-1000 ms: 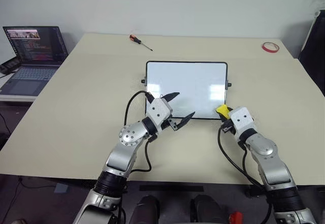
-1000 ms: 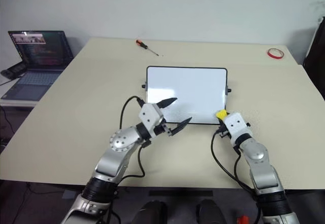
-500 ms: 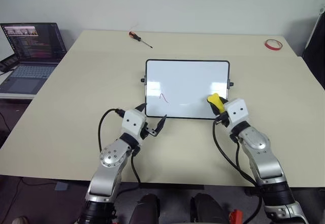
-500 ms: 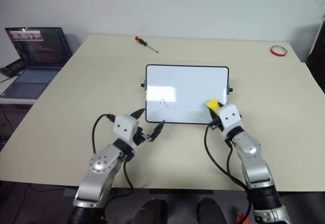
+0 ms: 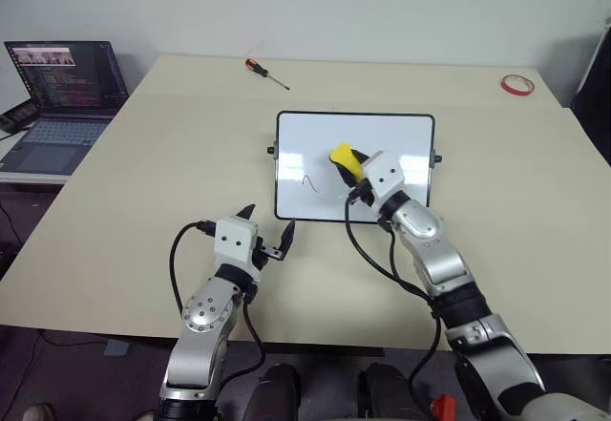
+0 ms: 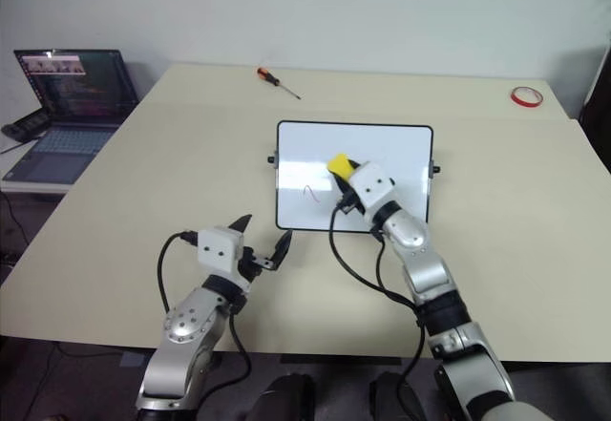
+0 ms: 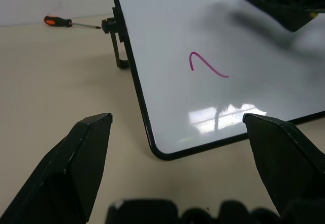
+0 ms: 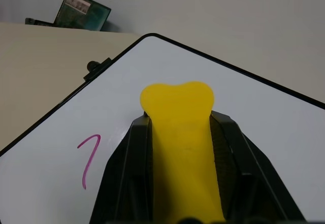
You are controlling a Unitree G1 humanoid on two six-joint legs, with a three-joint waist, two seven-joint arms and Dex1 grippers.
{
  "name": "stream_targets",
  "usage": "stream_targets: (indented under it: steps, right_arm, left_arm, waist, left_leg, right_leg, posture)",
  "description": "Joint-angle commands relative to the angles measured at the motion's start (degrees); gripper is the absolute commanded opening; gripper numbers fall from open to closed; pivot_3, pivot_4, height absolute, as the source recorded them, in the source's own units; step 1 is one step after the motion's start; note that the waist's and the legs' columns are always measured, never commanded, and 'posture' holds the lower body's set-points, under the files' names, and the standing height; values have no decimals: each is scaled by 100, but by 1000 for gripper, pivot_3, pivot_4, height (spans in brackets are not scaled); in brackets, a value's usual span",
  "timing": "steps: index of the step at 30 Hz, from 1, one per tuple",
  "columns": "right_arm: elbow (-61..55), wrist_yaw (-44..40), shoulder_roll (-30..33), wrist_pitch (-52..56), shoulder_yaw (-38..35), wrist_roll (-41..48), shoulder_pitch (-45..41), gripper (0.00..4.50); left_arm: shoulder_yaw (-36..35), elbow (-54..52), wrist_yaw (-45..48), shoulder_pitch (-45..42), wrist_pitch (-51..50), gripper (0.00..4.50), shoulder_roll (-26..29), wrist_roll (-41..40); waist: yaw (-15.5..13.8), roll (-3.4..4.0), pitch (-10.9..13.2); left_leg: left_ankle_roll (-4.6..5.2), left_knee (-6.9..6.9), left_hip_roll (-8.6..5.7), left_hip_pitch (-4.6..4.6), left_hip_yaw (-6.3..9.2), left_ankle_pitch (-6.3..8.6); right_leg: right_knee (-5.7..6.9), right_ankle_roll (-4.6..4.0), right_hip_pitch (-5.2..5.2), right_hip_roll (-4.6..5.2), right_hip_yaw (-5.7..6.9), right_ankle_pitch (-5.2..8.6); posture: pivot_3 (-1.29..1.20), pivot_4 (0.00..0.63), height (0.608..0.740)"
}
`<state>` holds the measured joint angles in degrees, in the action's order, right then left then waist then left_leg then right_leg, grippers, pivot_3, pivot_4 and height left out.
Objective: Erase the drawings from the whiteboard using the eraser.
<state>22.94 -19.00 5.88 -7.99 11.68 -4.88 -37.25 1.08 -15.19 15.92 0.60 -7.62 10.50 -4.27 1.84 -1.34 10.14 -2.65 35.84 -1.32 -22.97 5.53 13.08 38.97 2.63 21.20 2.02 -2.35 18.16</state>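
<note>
Eraser, clamped in the right tool, has swung in from the whiteboard's right edge to hover beside the one red drawing; wiping looks imminent. Left tool has backed off the near edge, spread wide and empty, with the board's near left corner right in front of it.

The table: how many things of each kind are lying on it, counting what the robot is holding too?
Whiteboard: 1
Red scribble on it: 1
Yellow eraser, held in the right gripper: 1
Screwdriver: 1
Red tape ring: 1
Total: 5
The laptop sits on a separate desk beside the table, so it is not counted.
</note>
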Motion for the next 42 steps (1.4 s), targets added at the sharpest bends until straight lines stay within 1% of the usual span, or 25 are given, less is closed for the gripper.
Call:
stream_targets:
  steps: [1,5,11,15,19,22,25,30,33,35,39,42]
  right_arm:
    - [704,55,-254,-588,122,-118,-390,1196]
    - [1437,167,-394,-794,262,-378,-755,1196]
    - [2457,356,-396,-519,530,-908,-1211,1196]
    - [2282,167,-376,-509,659,-993,-912,1196]
    - [1815,-159,-226,-420,865,-1093,-308,1196]
    - [1431,-375,-87,-270,949,-1100,-18,1196]
    - [1404,-169,10,-147,763,-1068,-171,1196]
    - [1848,744,18,-165,380,-1042,-803,1196]
    - [2035,1211,22,-250,309,-1137,-1063,1196]
    - [2093,1356,10,-282,322,-1193,-1152,1196]
    - [2091,1124,-85,-236,456,-1206,-1112,1196]
    - [1906,442,-119,-206,818,-1272,-856,1196]
  left_arm:
    - [-82,-153,-27,-185,83,4500,22,-58]
    - [-110,-239,-17,-216,11,4500,73,-53]
    - [-161,-338,-80,-74,-25,4500,89,-29]
    - [-131,-452,-140,-69,-49,4500,46,8]
    - [-163,-471,-142,-39,-61,4500,72,-5]
    - [-210,-512,-145,-26,-93,4500,106,-37]
    - [-187,-556,-127,26,-127,4500,109,-61]
    - [-114,-538,-104,4,-166,4500,82,-59]
    - [-85,-505,-79,-76,-190,4500,80,-65]
    - [-87,-495,-68,-106,-198,4500,86,-69]
    - [-127,-467,-37,-156,-207,4500,102,-83]
    - [-111,-484,-25,-130,-207,4500,94,-65]
  waist:
    - [1,0,0]
    - [2,1,0]
    - [6,3,-1]
    - [6,2,-5]
    - [5,3,-11]
    - [1,3,-11]
    - [-4,3,-11]
    - [-19,5,-8]
    - [-25,5,-8]
    - [-15,5,-8]
    - [0,5,-9]
    - [4,5,-9]
  left_leg:
    - [0,0,1,1,0,0]
    - [-1,0,1,0,-4,0]
    - [-1,1,2,10,-2,-1]
    - [-1,2,3,18,1,-1]
    - [-1,3,3,22,2,0]
    - [-1,6,3,24,4,-1]
    - [-1,10,2,34,9,-1]
    - [-4,12,1,49,16,-7]
    - [-5,13,0,52,24,-10]
    - [-5,10,-1,52,22,-10]
    - [-5,7,0,52,20,-9]
    - [-4,7,1,55,18,-9]
  right_leg:
    - [1,0,1,0,0,0]
    - [0,0,3,0,-3,0]
    - [7,-2,-2,0,-4,-1]
    - [10,-6,-11,0,-1,-5]
    - [11,-6,-15,0,-1,-5]
    - [11,-6,-21,0,0,-5]
    - [11,-4,-35,0,4,-7]
    - [10,-6,-53,-1,9,-8]
    - [5,-8,-63,-2,11,-10]
    - [4,-8,-62,-2,9,-10]
    - [5,-9,-61,-2,9,-10]
    - [5,-8,-62,-2,9,-10]
  posture:
    - [0,150,740]
    - [0,150,740]
    - [0,150,740]
    - [0,150,740]
    - [0,150,740]
    - [0,150,740]
    - [0,150,740]
    - [0,150,740]
    - [0,150,740]
    - [0,150,740]
    - [0,150,740]
    - [0,150,740]
